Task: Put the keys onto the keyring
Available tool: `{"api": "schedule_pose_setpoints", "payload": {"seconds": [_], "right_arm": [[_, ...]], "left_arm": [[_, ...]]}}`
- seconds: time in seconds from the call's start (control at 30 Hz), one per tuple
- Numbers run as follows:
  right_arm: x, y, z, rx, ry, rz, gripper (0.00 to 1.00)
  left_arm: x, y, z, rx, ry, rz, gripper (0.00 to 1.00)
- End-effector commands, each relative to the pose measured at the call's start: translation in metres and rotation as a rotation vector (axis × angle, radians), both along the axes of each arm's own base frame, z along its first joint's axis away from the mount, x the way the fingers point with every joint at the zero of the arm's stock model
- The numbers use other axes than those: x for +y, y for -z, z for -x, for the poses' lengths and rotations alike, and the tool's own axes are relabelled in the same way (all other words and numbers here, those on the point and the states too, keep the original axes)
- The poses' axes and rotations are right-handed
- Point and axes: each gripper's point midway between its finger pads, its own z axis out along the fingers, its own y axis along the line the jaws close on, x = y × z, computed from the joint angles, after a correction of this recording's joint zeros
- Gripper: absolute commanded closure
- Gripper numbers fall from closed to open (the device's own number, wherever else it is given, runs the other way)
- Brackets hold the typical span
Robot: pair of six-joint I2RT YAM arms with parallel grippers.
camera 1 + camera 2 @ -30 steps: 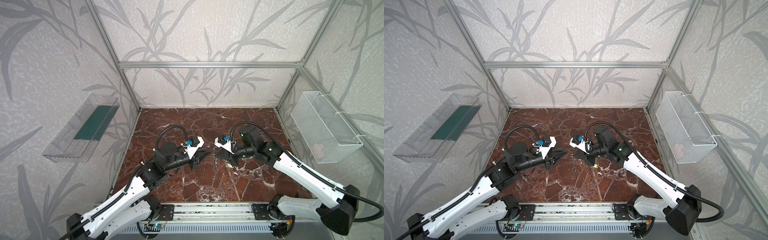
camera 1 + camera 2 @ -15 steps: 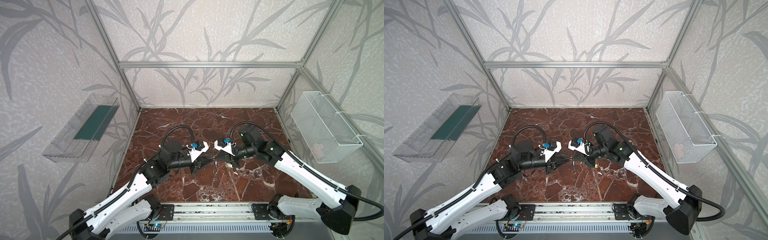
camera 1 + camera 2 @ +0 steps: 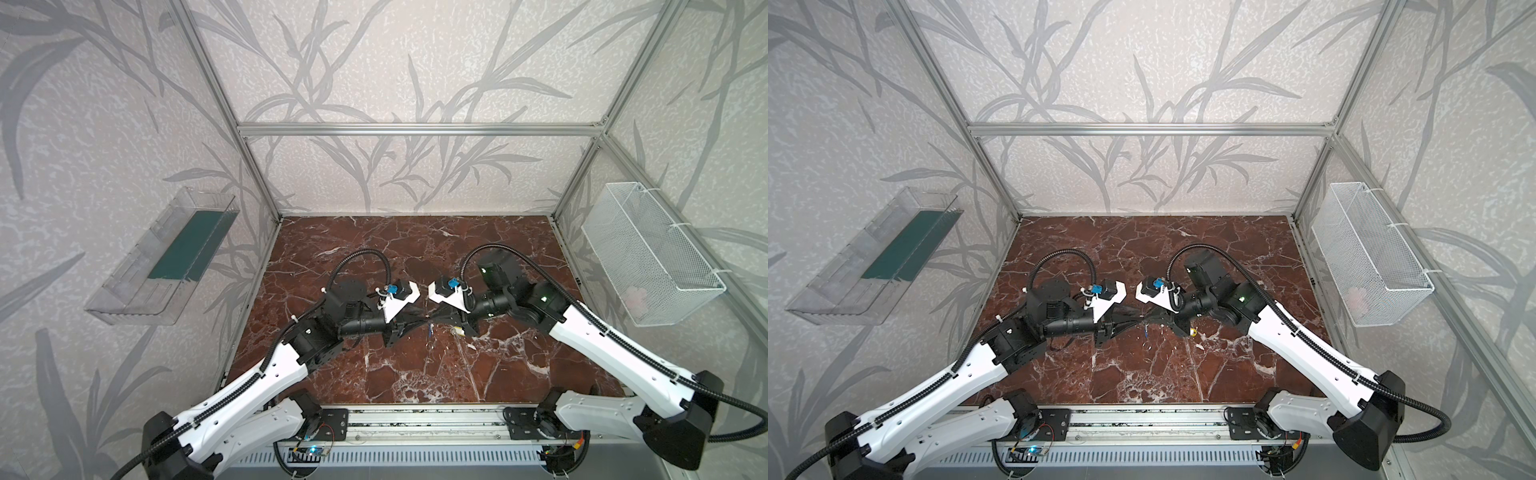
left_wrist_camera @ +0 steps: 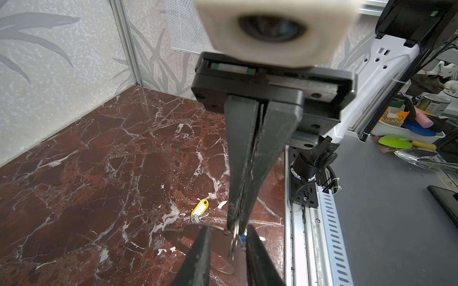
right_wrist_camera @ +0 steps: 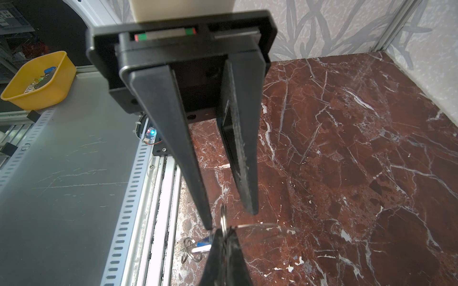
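Where the two arms meet tip to tip above the middle of the tabletop point(image 4: 99, 161), the right hand point(image 4: 235, 221) is pinched tight on the keyring point(image 5: 223, 219). The keyring is a thin metal ring that stands on edge and sticks out past the hand's tips. The left hand point(image 5: 231, 219) faces it with its jaws a narrow way apart. Its fingers point(image 5: 195, 173) reach along either side of the ring's free edge. The right wrist view shows a gap between them and the metal, so this hand grips nothing.

Just beside the ring, by the right hand's tips, is the blue key point(image 5: 203, 245), with a small loop of wire next to it. Whether it hangs from the ring or lies on the stone below cannot be told. The yellow key point(image 4: 200, 208) lies flat on the tabletop under the right hand, apart from the ring.

Farther out, a white wire basket point(image 3: 648, 257) hangs on the right wall. A clear tray point(image 3: 166, 257) with a green floor hangs on the left wall.
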Motion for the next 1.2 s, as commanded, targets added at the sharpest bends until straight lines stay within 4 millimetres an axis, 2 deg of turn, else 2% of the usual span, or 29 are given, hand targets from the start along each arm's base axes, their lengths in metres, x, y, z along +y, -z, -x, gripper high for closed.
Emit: {"api": "schedule_pose_setpoints", "payload": {"seconds": [0.0, 0.23, 0.43, 0.7, 1.17], "right_arm": [[0.000, -0.014, 0.009, -0.019, -0.032, -0.037, 1.00], [0.000, -0.016, 0.009, -0.025, -0.034, -0.045, 1.00], [-0.001, -0.019, 0.010, -0.035, -0.035, -0.056, 1.00], [-0.003, -0.025, 0.013, -0.062, -0.030, -0.085, 1.00], [-0.002, -0.026, 0.016, -0.043, -0.049, -0.094, 1.00]], "left_arm": [[-0.004, -0.024, 0.000, -0.056, 0.014, 0.046, 0.73], [-0.007, -0.021, -0.002, -0.039, 0.021, 0.043, 0.76], [-0.009, -0.019, -0.001, -0.028, 0.032, 0.042, 0.84], [-0.007, -0.010, -0.003, -0.004, 0.009, 0.025, 0.84], [-0.007, -0.014, -0.007, -0.023, -0.008, 0.047, 0.87]]}}
